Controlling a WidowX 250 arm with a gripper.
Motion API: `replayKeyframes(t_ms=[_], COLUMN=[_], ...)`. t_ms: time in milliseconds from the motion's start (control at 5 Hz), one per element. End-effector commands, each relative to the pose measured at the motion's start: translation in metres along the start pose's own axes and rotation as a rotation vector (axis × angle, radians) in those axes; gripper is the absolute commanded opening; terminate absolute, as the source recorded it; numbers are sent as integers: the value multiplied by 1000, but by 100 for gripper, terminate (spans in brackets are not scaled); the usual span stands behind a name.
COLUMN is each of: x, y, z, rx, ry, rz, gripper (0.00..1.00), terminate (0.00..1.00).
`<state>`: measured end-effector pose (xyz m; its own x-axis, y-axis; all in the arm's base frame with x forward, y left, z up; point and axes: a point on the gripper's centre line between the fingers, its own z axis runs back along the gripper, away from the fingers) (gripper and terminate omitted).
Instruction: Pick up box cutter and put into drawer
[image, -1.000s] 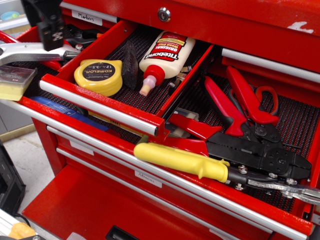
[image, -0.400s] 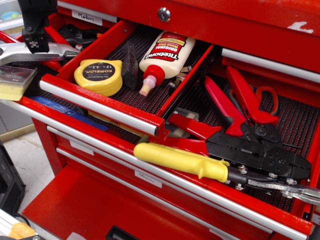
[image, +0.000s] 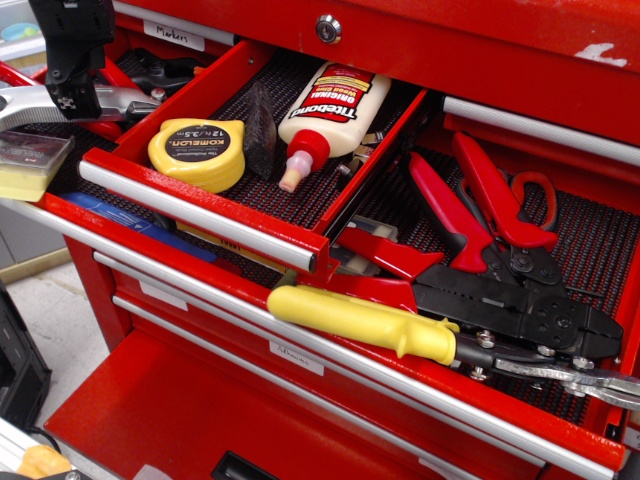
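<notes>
The box cutter (image: 125, 103) is a silver-grey metal body lying at the far left, just left of the narrow red drawer (image: 200, 214). That drawer stands open, showing its silver bar handle and black ribbed liner. My black gripper (image: 66, 100) has come down from the top left corner onto the middle of the box cutter. Its fingers seem to straddle the metal body. The fingertips are dark and partly hidden, so I cannot tell whether they are closed on it.
The narrow drawer holds a yellow tape measure (image: 197, 152), a glue bottle (image: 325, 112) and a dark wedge (image: 262, 125). The wider drawer below holds a yellow-handled tool (image: 360, 320) and red-handled pliers (image: 480, 205). A yellow box (image: 28, 165) sits at the left edge.
My gripper moved left from above the box cutter's right end to its middle, then dropped lower onto it. The box cutter has hardly shifted.
</notes>
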<state>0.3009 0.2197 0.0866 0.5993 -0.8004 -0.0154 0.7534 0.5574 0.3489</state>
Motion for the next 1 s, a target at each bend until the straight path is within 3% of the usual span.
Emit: replayKeyframes(t_ms=[0, 600, 800], x=[7, 16, 20], y=[10, -9, -13], z=[4, -24, -12], rx=[126, -15, -23], ry=[1, -36, 13], rz=[-22, 19, 36], gripper=[100, 100, 0], terminate=[0, 0, 0])
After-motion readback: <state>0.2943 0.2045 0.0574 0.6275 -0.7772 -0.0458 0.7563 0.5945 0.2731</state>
